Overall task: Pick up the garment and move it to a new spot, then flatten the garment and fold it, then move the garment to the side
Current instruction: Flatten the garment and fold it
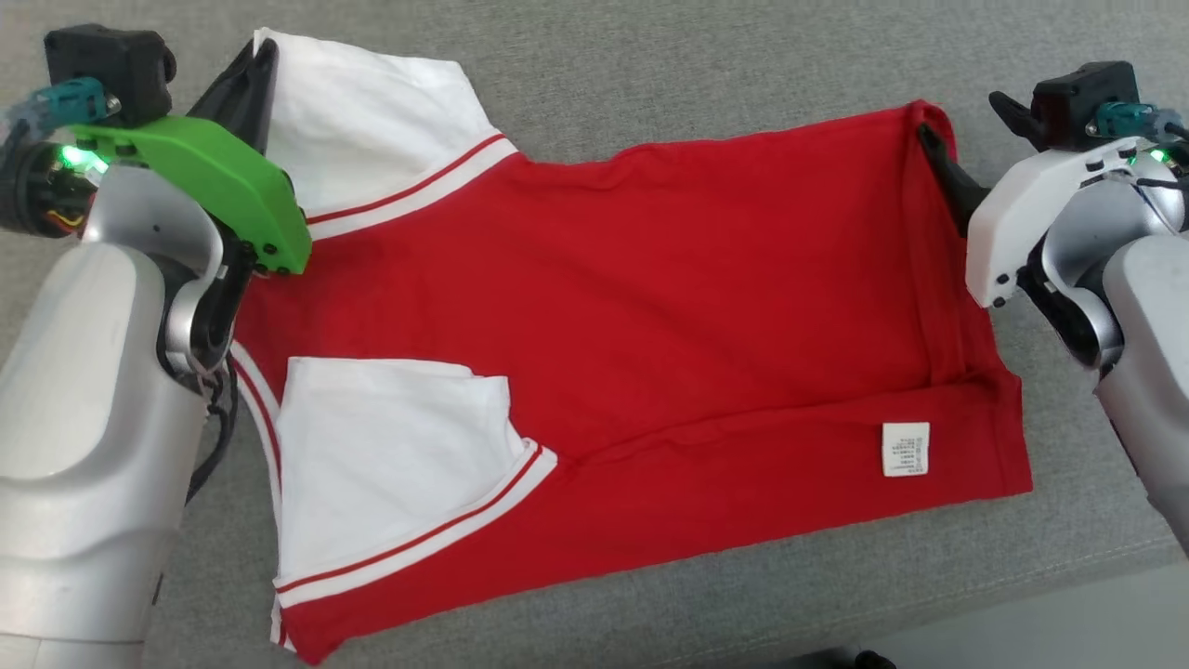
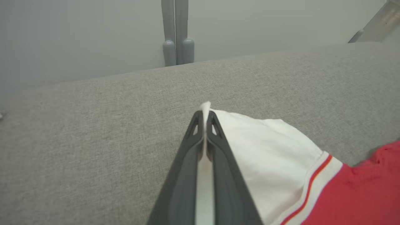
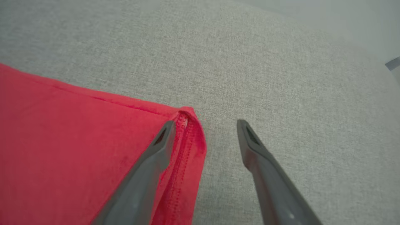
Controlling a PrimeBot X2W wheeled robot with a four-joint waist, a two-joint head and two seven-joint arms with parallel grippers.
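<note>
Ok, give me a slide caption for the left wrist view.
Left gripper shut on the garment's white sleeve, over grey upholstery.

Possibly a lab: grey cloth-covered bench (image 1: 650,74), bare pale wall (image 2: 78,31).

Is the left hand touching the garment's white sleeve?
Touching. The left wrist view shows the left hand shut on the white sleeve, fabric pinched between its fingers.

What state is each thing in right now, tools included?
left tool, shut on the far white sleeve
right tool, open, straddling the red hem corner
garment, partly folded on the grey surface, not lifted
care label, face up near the hem
</note>
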